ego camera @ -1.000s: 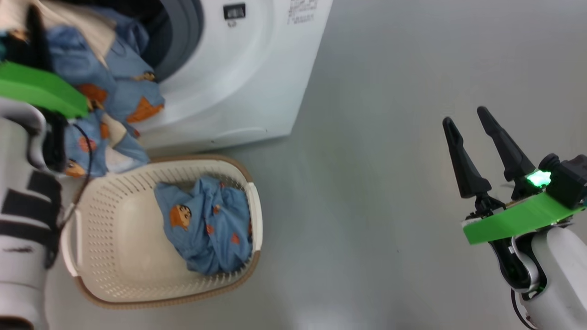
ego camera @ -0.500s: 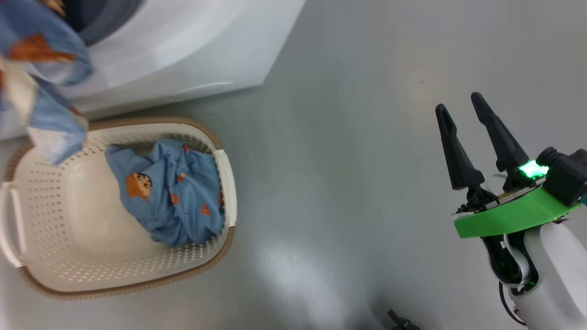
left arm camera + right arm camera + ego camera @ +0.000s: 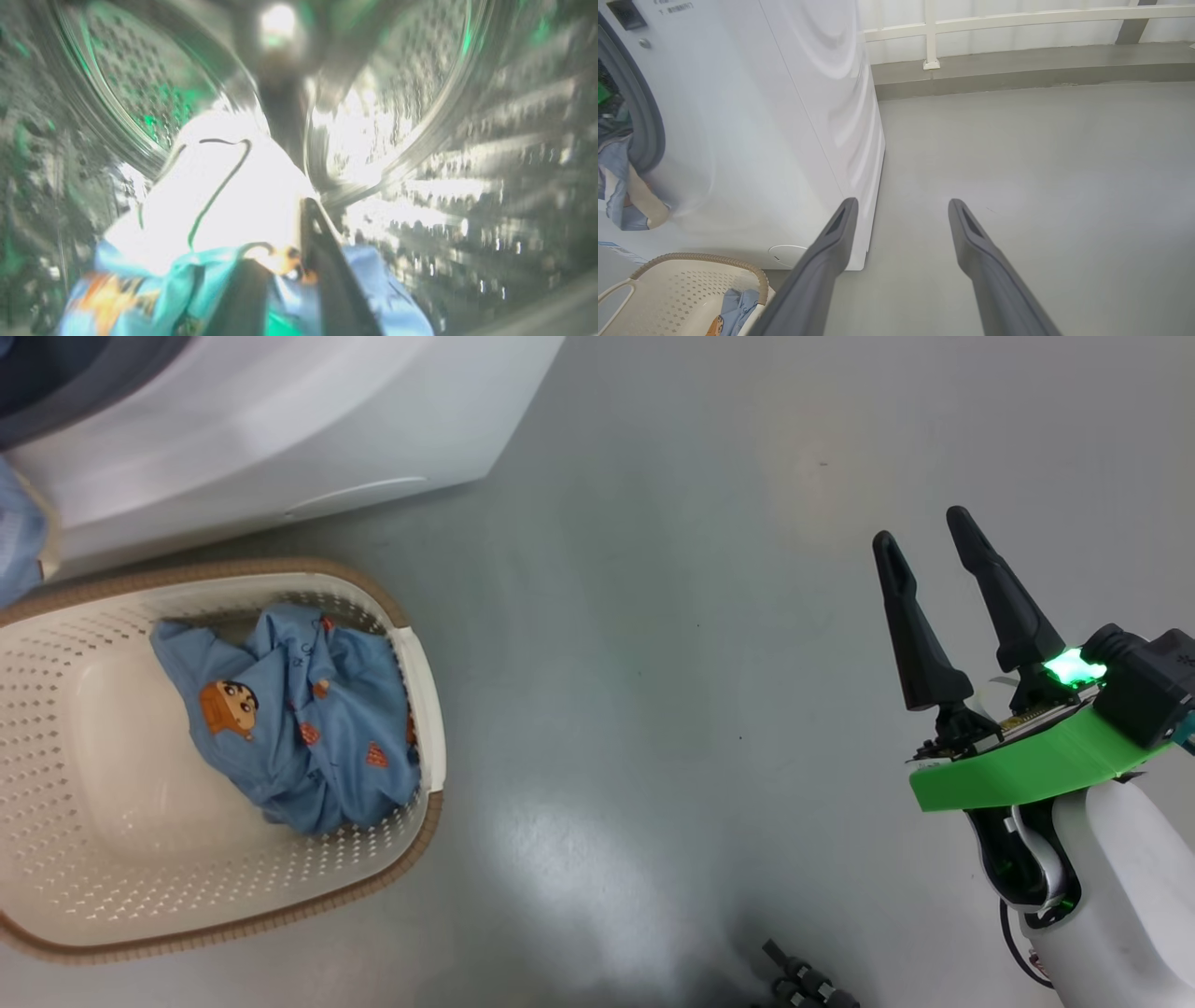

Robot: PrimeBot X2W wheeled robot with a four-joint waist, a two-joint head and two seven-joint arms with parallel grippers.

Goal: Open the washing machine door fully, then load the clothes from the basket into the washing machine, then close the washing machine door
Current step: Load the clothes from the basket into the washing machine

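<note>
Clothes (image 3: 224,196) pinched tight in left gripper (image 3: 280,242), inside washing machine (image 3: 280,429) drum (image 3: 444,116). Right gripper (image 3: 920,527) spread wide, empty, over floor (image 3: 653,616). Blue piece (image 3: 299,728) at basket's (image 3: 411,644) right end, near machine front.

Laundry area, home or test room can't tell: white front-loading washing machine (image 3: 784,116) on bare glossy grey floor (image 3: 653,616), perforated basket (image 3: 112,887) of clothes (image 3: 299,747) just beside its front, white railing (image 3: 1017,19) above low grey kerb (image 3: 1017,70) behind.
</note>
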